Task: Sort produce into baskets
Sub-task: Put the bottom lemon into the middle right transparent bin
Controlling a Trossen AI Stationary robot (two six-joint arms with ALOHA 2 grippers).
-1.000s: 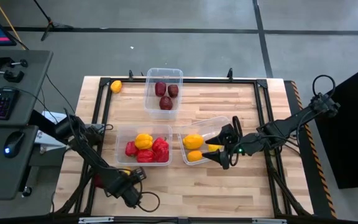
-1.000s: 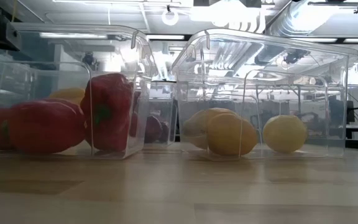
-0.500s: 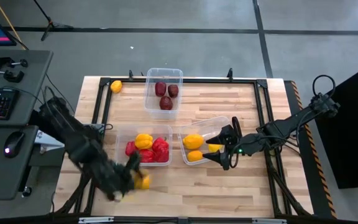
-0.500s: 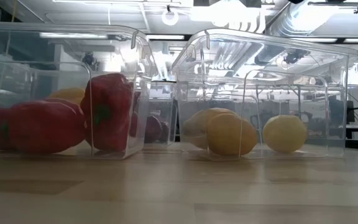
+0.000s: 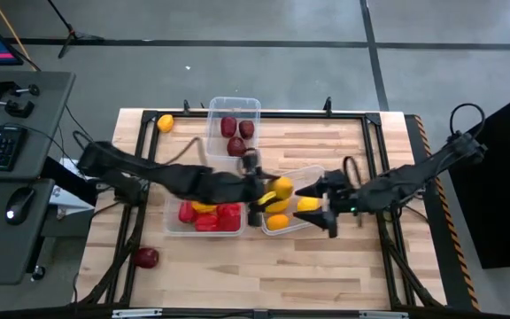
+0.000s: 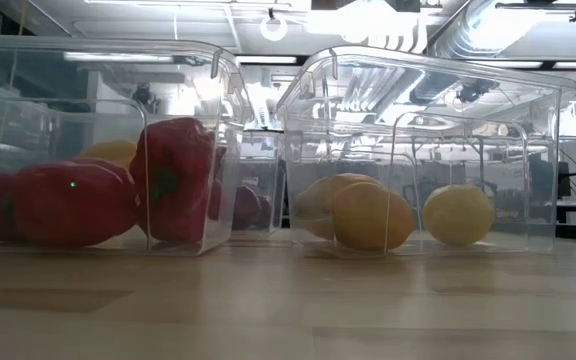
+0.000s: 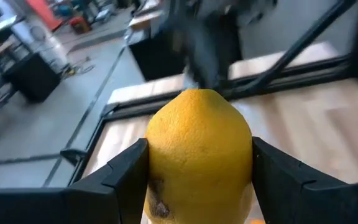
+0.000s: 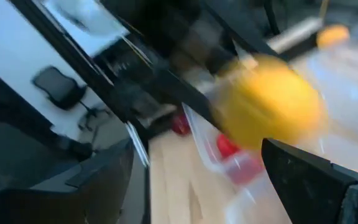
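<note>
My left gripper (image 5: pixel 271 190) reaches from the table's left and is shut on a yellow lemon (image 5: pixel 283 185) above the right clear tub (image 5: pixel 312 175). That tub sits skewed on the table and holds yellow and orange pieces (image 5: pixel 276 221). My right gripper (image 5: pixel 323 208) is open at the tub's right end, and I cannot tell whether it touches the tub. The middle tub (image 5: pixel 172 221) holds red peppers (image 5: pixel 207 219). The far tub (image 5: pixel 234 105) holds three maroon pieces (image 5: pixel 235 145). No gripper shows in the low view. My left gripper pinches the lemon by its two opposite sides (image 7: pixel 157 155) between its two fingers (image 7: pixel 120 177). The fingers come from the table's left. The lemon is lifted clear, above the right tub, with its broad side toward the wrist camera.
A loose orange piece (image 5: pixel 165 123) lies at the table's far left corner. A loose dark red piece (image 5: pixel 146 257) lies near the near left corner. Black frame rails (image 5: pixel 372 142) run round the tabletop. Bare wood lies along the near edge.
My left gripper has swung from the table's near left corner toward the right and far side. It carried the lemon over the middle tub to above the right tub. The dark red piece near the near left corner now shows where the gripper was.
</note>
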